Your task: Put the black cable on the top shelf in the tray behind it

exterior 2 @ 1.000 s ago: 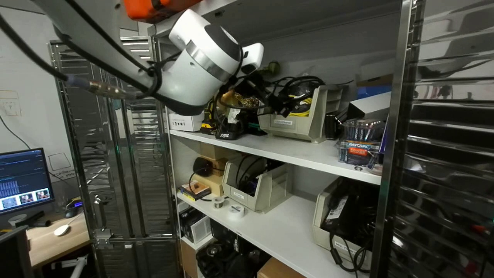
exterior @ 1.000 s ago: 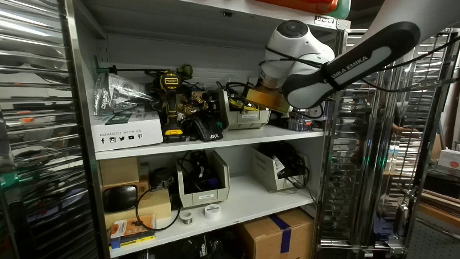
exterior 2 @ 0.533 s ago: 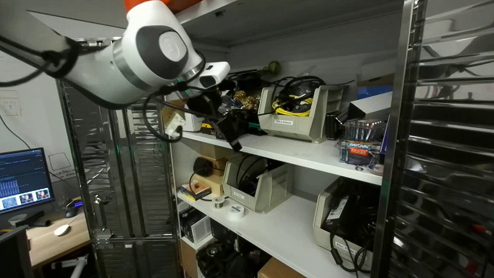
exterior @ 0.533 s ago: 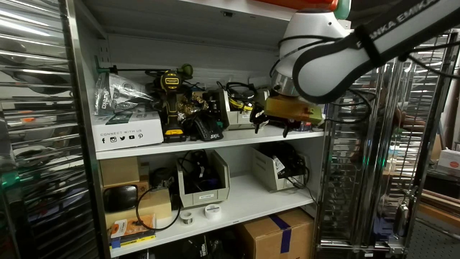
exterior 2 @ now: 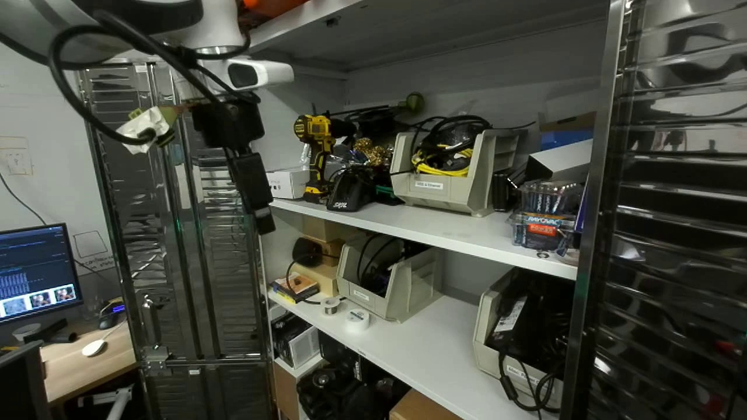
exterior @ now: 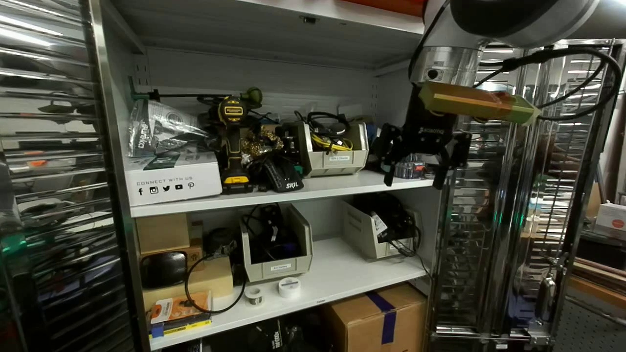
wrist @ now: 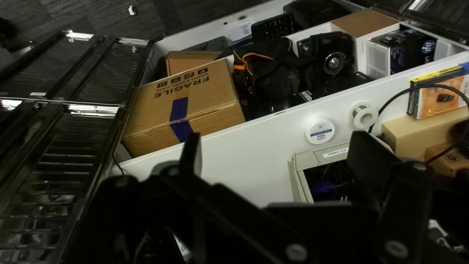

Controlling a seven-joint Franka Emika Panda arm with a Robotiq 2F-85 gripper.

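Release looks done to us: the black cable (exterior 2: 454,127) lies in the tray (exterior 2: 449,195) over yellow cords (exterior 2: 446,171), and our end effector (exterior: 413,179) hangs spread and empty, well apart; next we need only retreat.

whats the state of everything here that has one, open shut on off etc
Black two-fingered claw, open, holding nothing
Pale grey plastic bin, upright, open-topped
Thin black cable, looped, inside that bin
Yellow cable, coiled, in that bin too
Yellow-and-black power drill, standing upright
Brown cardboard box, closed, taped
Slatted metal cabinet doors, open
Flat black-framed monitor, on
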